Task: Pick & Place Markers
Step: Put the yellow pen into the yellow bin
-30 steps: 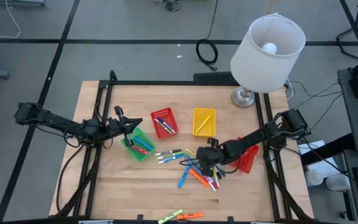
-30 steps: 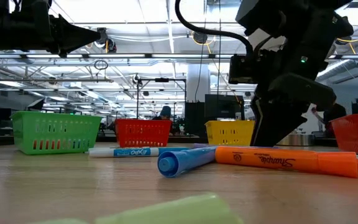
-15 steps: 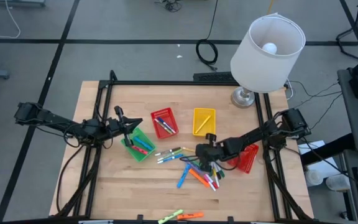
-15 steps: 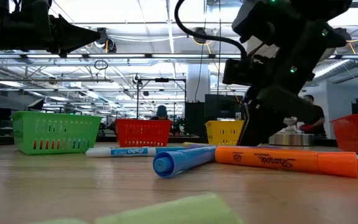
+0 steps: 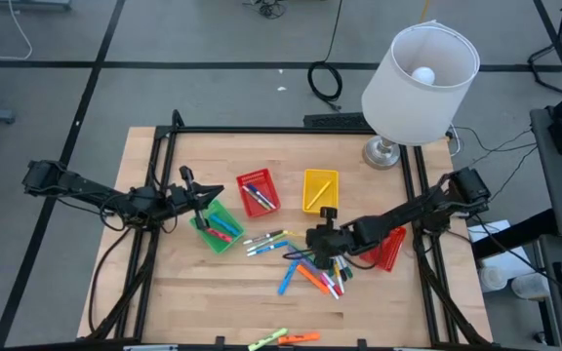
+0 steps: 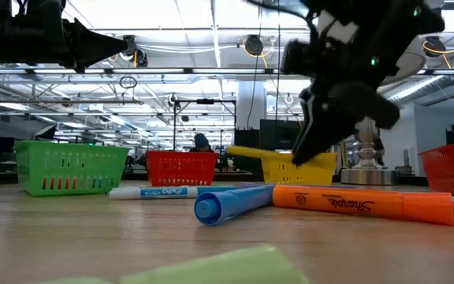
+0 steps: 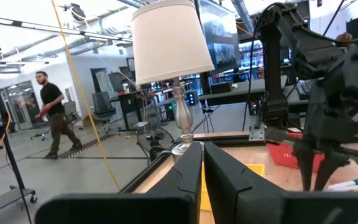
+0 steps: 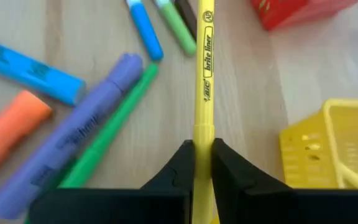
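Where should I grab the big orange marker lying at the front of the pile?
Grip the orange marker mid-barrel, coming straight down with the jaws across its width. It lies flat on the table, and its long, even barrel shows clear from the front in the low view.

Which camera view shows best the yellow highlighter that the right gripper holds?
The right wrist view: the yellow highlighter fills it, pinched in the right gripper. The low view shows it lifted; the high view hides most of it under the arm; the left wrist view misses it.
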You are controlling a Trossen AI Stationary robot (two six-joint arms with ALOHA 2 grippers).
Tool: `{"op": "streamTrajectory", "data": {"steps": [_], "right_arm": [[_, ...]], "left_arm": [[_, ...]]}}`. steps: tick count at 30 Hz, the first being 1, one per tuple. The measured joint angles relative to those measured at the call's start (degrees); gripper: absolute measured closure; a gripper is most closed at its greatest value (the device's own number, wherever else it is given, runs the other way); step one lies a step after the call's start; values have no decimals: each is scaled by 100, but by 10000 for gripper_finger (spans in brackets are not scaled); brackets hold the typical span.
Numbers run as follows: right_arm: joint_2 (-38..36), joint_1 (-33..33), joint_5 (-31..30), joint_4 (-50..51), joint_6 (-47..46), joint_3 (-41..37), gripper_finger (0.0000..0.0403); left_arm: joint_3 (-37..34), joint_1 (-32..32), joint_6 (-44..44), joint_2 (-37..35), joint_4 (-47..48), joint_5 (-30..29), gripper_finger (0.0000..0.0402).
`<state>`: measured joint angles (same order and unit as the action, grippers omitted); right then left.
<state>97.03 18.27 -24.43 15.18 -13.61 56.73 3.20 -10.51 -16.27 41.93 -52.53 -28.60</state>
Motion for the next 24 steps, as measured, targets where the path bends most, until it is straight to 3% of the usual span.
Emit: {"op": "streamTrajectory", "data": {"steps": [4, 10, 24], "right_arm": [[-412, 143, -549, 45, -29, -9, 384], [-1178, -115, -1629, 148, -871, -58, 384], [-1342, -1110, -1317, -64, -2016, -1008, 384]], "left_arm": [[0, 1, 0, 0, 2, 2, 376], [1, -1, 22, -1, -11, 7, 376], [2, -1, 109, -2, -7, 4, 376]]}}
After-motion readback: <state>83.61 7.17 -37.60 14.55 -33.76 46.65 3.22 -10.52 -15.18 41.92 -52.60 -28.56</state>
